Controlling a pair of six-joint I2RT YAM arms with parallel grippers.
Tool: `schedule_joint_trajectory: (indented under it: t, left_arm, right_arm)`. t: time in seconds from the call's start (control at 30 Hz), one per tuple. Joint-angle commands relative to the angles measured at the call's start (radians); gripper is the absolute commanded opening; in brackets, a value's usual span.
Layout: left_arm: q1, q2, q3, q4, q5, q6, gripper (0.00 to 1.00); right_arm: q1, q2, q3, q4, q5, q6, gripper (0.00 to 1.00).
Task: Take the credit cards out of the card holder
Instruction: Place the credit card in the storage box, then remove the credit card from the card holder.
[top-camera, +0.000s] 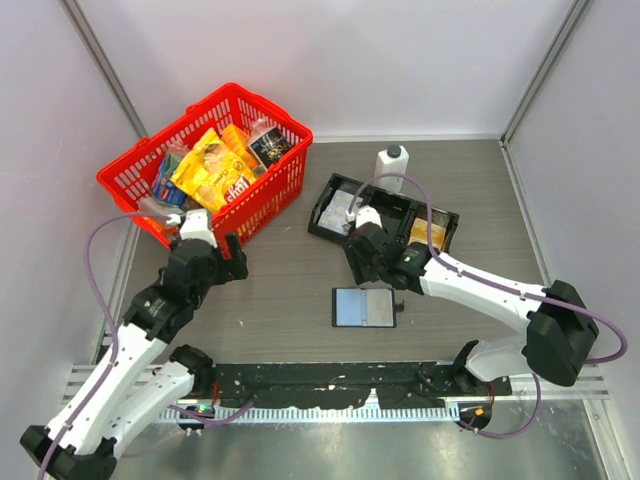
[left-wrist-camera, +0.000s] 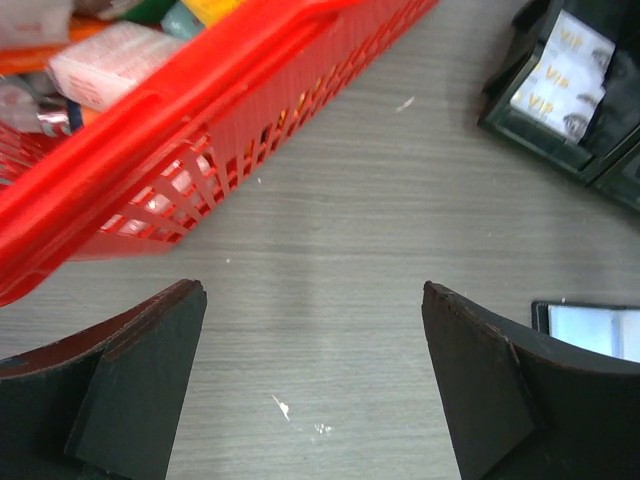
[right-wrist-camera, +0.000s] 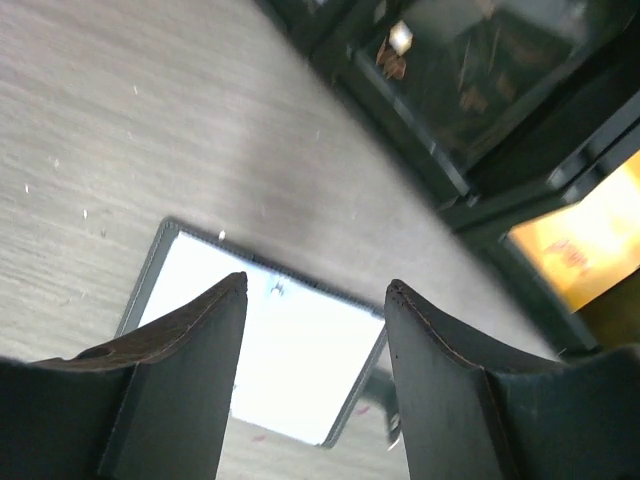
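The black card holder (top-camera: 364, 307) lies open on the table, its left face light blue and its right face grey. It also shows in the right wrist view (right-wrist-camera: 290, 340) and at the edge of the left wrist view (left-wrist-camera: 595, 325). My right gripper (top-camera: 372, 262) hovers open and empty just behind it, between it and the tray; in its own view (right-wrist-camera: 315, 290) the holder lies between the fingers. Grey cards (top-camera: 340, 210) marked VIP (left-wrist-camera: 565, 70) lie in the tray's left compartment, and a golden-yellow card (top-camera: 428, 235) (right-wrist-camera: 590, 240) in its right. My left gripper (top-camera: 232, 262) (left-wrist-camera: 312, 295) is open and empty over bare table.
A long black three-compartment tray (top-camera: 322, 222) (right-wrist-camera: 450, 170) lies behind the holder. A white bottle with a black cap (top-camera: 392, 165) stands behind the tray. A red basket (top-camera: 275, 195) (left-wrist-camera: 200, 120) full of packets stands at the back left, close to my left gripper.
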Motion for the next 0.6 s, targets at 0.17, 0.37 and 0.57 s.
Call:
schedule_joint_trajectory:
  t: [0.17, 0.37, 0.57]
  left_arm:
    - [-0.016, 0.223, 0.155, -0.094, 0.134, -0.052, 0.95]
    - [-0.188, 0.323, 0.195, -0.094, 0.074, -0.138, 0.94]
    - [-0.339, 0.427, 0.206, -0.045, 0.048, -0.246, 0.89]
  right_arm:
    - [-0.016, -0.078, -0.197, -0.013, -0.001, 0.483, 0.63]
    - [-0.046, -0.079, -0.301, 0.057, -0.044, 0.554, 0.63]
    - [-0.086, -0.063, -0.355, 0.111, -0.087, 0.557, 0.59]
